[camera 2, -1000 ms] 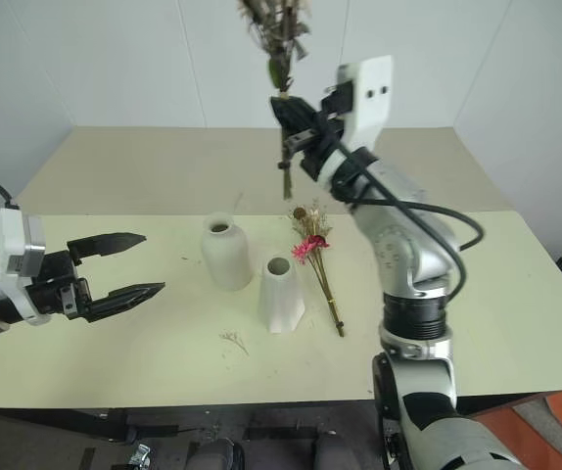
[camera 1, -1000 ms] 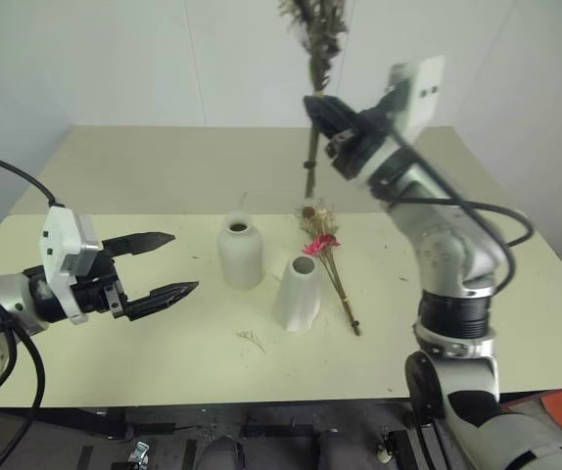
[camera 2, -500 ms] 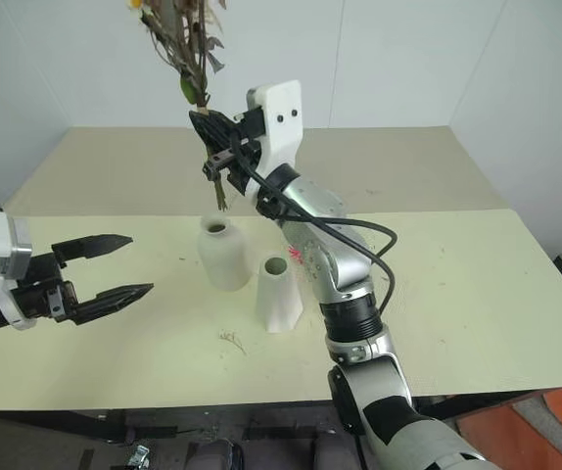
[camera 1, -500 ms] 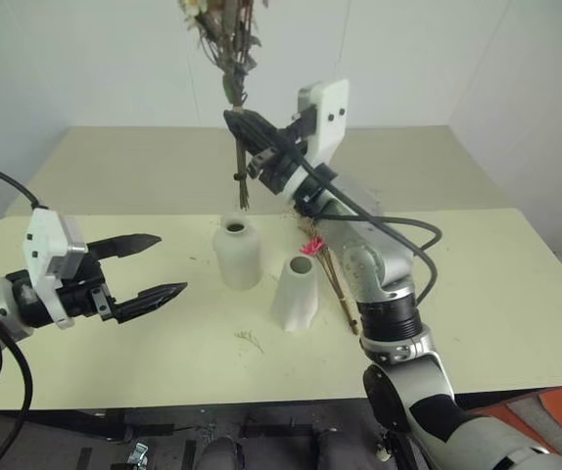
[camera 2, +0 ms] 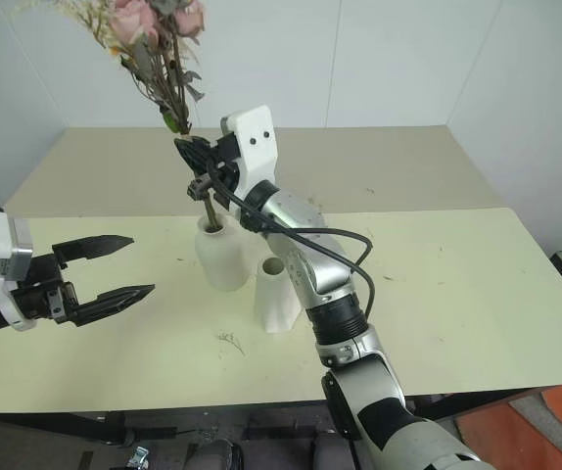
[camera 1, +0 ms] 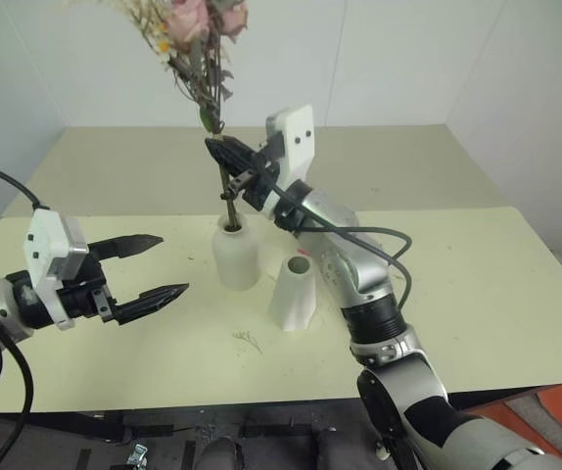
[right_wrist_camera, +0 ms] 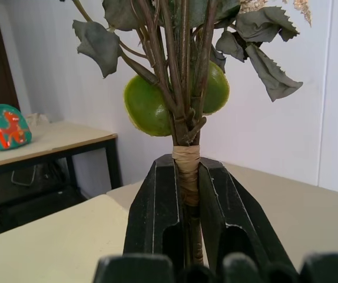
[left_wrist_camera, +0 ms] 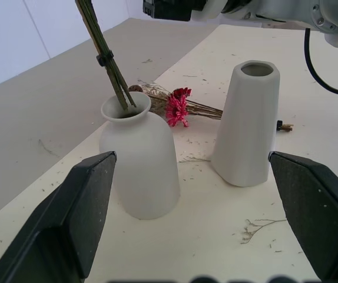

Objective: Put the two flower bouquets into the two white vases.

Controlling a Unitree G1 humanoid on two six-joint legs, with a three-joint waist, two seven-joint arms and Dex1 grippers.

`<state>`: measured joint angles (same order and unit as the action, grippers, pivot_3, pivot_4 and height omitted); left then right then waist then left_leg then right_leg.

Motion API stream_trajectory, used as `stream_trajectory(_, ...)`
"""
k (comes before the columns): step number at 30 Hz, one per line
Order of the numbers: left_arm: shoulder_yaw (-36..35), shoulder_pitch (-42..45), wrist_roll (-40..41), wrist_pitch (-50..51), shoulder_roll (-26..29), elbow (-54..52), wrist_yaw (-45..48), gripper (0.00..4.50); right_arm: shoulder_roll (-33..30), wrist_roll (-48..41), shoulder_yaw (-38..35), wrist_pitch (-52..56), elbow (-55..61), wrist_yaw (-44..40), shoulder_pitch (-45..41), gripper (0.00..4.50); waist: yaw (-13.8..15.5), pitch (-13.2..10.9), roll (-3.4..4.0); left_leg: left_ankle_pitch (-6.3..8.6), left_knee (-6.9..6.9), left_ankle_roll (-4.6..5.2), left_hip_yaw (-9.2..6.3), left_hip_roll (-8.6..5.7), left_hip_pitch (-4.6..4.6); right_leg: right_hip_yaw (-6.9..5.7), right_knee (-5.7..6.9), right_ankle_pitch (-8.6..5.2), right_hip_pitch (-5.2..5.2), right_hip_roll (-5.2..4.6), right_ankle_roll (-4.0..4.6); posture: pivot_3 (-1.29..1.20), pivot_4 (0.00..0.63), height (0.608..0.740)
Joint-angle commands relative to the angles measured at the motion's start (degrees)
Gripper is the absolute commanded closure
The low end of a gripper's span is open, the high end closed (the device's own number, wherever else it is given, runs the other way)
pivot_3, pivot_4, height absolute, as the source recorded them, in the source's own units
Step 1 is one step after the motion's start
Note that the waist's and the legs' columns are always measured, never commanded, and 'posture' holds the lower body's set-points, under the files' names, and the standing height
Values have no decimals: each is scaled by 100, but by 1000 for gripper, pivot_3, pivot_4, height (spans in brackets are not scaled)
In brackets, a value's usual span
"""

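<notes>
My right gripper is shut on the taped stems of the pale pink rose bouquet, held upright over the rounded white vase. The stem ends dip into that vase's mouth. The cone-shaped white vase stands just to its right, with nothing in it. The smaller bouquet, with its magenta flower, lies flat on the table behind the two vases. My left gripper hovers open to the left of the rounded vase and holds nothing.
The vases stand on a pale yellow table. Loose dried sprig bits lie in front of them. A second beige table adjoins at the back, under a white wall.
My right arm swung left and down with the rose bouquet, from above the small bouquet to over the rounded vase; the stem ends now sit in its mouth. The left gripper stayed put.
</notes>
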<state>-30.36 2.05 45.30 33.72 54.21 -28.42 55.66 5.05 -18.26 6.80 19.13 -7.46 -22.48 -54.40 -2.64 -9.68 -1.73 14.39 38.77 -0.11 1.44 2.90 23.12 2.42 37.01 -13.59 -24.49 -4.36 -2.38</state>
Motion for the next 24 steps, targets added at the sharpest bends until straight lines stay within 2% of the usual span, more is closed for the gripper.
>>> stream_trajectory(1, -188, 15, 96, -29, 48, -129, -19, 0, 179, 38, 77, -208, 52, -39, 65, 4295, -1, 0, 0, 0, 0, 0, 0, 0, 0, 0, 0, 0, 0, 0, 0, 0, 150, 740)
stream_trajectory(14, -167, 54, 90, -33, 77, -99, 6, 0, 167, 142, 326, -202, -33, -88, 350, 4295, -1, 0, 0, -1, 0, -1, 0, 0, -1, 0, 0, 0, 0, 0, 1, 0, 150, 740)
stream_trajectory(24, -67, 176, 60, -58, 92, -25, 33, 0, 43, 109, 333, -37, 211, -181, 462, 941, 1, 0, 0, -1, 0, -1, 0, 0, -1, 0, -1, 0, 0, 0, 1, 0, 150, 740)
